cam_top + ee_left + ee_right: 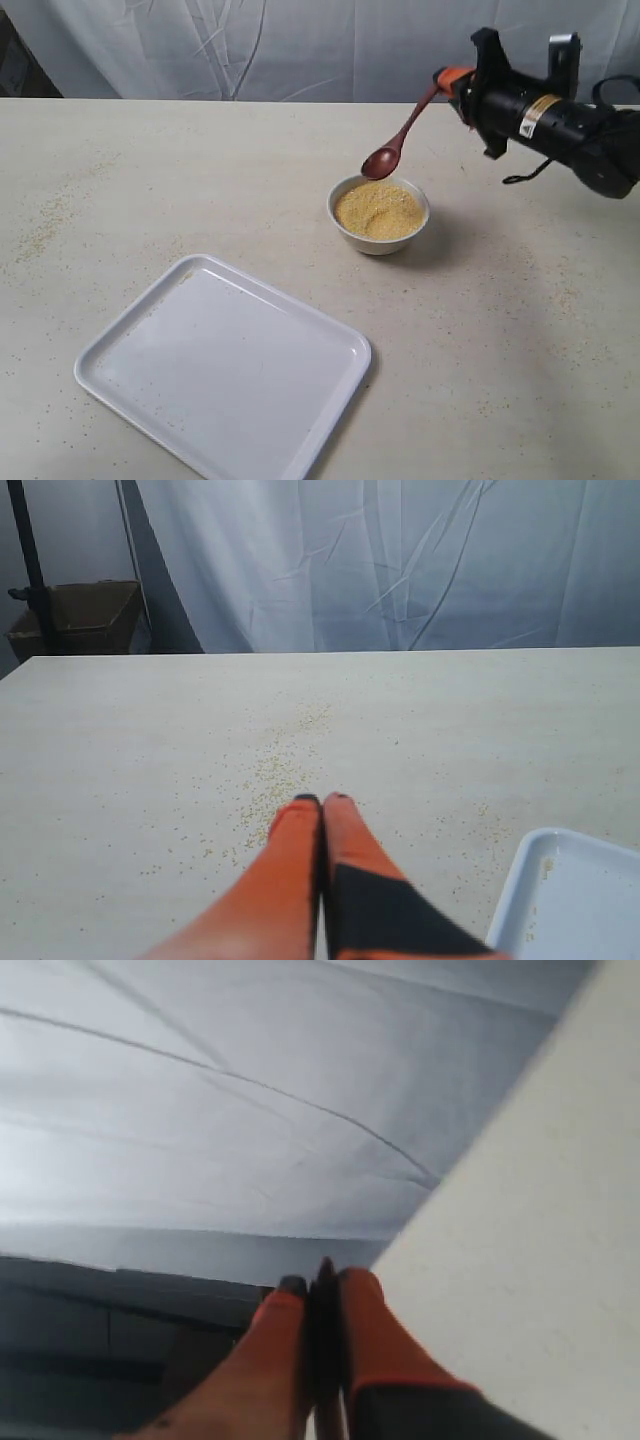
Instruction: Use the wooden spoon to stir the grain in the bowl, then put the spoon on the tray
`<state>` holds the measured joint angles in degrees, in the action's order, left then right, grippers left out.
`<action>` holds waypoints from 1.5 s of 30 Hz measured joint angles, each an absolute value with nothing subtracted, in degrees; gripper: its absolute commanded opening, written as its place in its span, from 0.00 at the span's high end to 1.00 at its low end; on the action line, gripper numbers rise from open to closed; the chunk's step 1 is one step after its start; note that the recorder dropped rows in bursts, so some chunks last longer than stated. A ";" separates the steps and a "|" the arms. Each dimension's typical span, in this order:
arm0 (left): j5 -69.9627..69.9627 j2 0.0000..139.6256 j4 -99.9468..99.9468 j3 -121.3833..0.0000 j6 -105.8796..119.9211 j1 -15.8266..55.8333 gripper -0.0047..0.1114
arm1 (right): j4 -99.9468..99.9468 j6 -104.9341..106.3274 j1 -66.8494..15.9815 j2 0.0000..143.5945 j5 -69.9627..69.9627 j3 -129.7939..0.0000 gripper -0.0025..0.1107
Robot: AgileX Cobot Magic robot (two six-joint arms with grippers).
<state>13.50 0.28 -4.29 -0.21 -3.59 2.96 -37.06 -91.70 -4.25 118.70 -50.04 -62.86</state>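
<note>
While the right gripper (pixel 452 80) is clamped on the handle of the wooden spoon (pixel 398 138), whose head hangs just above the rim of the bowl (pixel 380 246), stirring looks the step in hand; next, dip it into the grain (pixel 378 212); the left gripper (pixel 322 800) has its jaws together, empty, near the tray (pixel 225 365).

A pale, speckled table (pixel 520 380) fills the exterior view, and a creased white sheet (pixel 300 45) hangs behind it at twelve o'clock. The left wrist view shows a brown box (pixel 85 615) beyond the table's far edge, beside a dark upright pole (pixel 25 550).
</note>
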 measured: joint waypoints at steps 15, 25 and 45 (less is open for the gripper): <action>13.50 0.28 -4.29 -0.21 -3.59 2.96 0.96 | -54.51 -51.05 -13.00 113.11 -40.69 -62.86 0.98; 13.50 0.28 -4.29 -0.21 -3.59 2.96 0.96 | -52.33 -48.66 -17.23 114.05 -41.09 -62.86 0.98; 13.50 0.28 -4.29 -0.21 -3.59 2.96 0.96 | -42.53 -39.49 -19.10 116.32 -38.33 -62.86 0.98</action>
<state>13.50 0.28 -4.29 -0.21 -3.59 2.96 -42.53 -39.49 -19.10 116.32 -38.33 -62.86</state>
